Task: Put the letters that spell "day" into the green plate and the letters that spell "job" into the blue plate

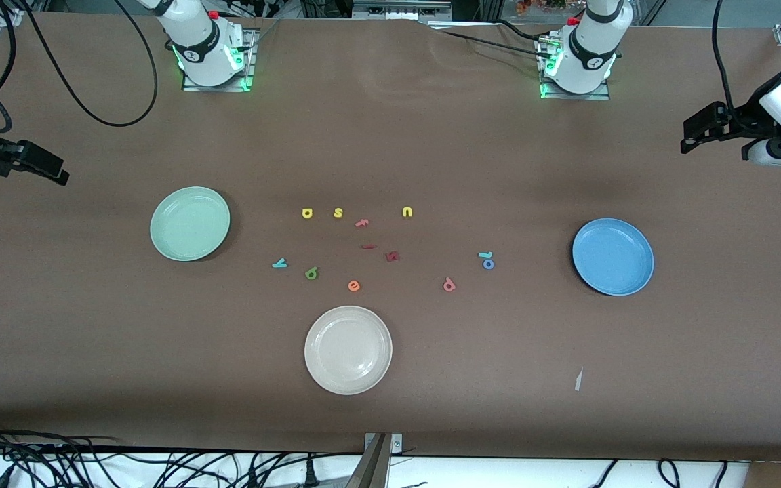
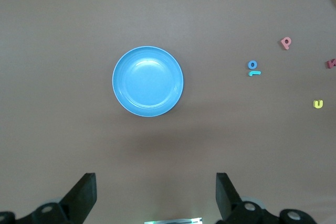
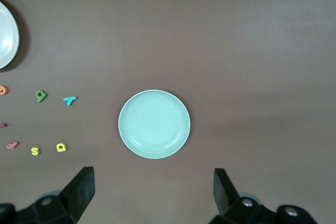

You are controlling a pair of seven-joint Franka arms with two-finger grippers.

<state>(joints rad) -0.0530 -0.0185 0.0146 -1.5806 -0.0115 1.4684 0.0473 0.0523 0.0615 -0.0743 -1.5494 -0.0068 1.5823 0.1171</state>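
The green plate lies toward the right arm's end, the blue plate toward the left arm's end. Between them on the table lie the yellow "a", cyan "y" and green "d". Closer to the blue plate lie the cyan "j", blue "o" and pinkish "b". My left gripper hangs open and empty high over its table end. My right gripper hangs open and empty over the other end.
A cream-white plate sits nearer the front camera than the letters. Other letters lie among them: yellow "s", yellow "u", pink "f", orange "e", two dark red ones. A paper scrap lies near the front edge.
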